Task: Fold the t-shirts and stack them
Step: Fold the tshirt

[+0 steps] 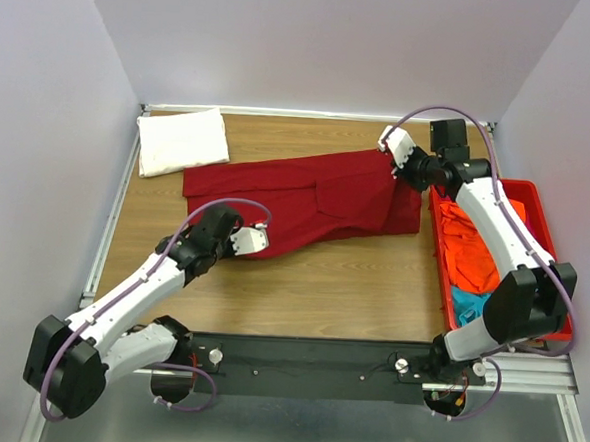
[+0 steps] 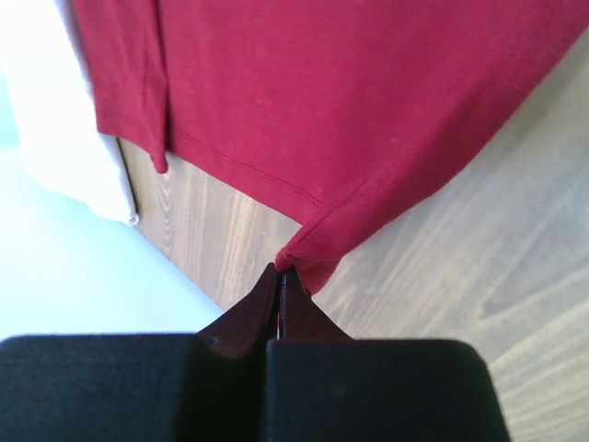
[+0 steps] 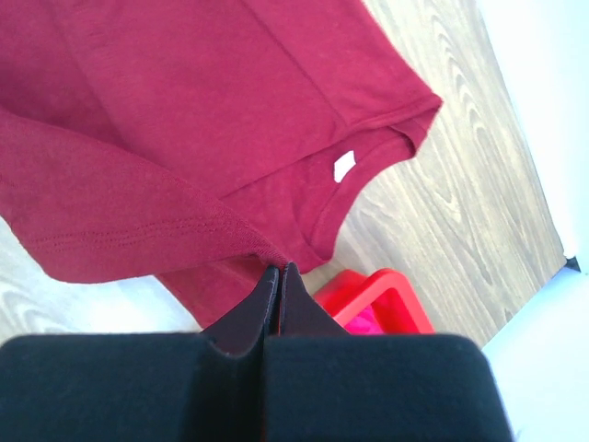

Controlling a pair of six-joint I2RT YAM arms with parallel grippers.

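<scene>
A dark red t-shirt [image 1: 306,197] lies spread across the middle of the wooden table [image 1: 321,283]. My left gripper [image 1: 252,238] is shut on its near left corner, seen pinched at the fingertips in the left wrist view [image 2: 279,272]. My right gripper [image 1: 395,157] is shut on its far right edge, by the sleeve hem in the right wrist view [image 3: 276,267]. The shirt [image 3: 184,120] shows its collar and a white label there. A folded white t-shirt [image 1: 183,141] lies at the far left corner. Orange and teal shirts [image 1: 473,252] fill the bin.
A red plastic bin [image 1: 550,232] stands along the table's right edge, close under my right arm; its corner shows in the right wrist view [image 3: 382,299] with magenta cloth inside. White walls close in the table on three sides.
</scene>
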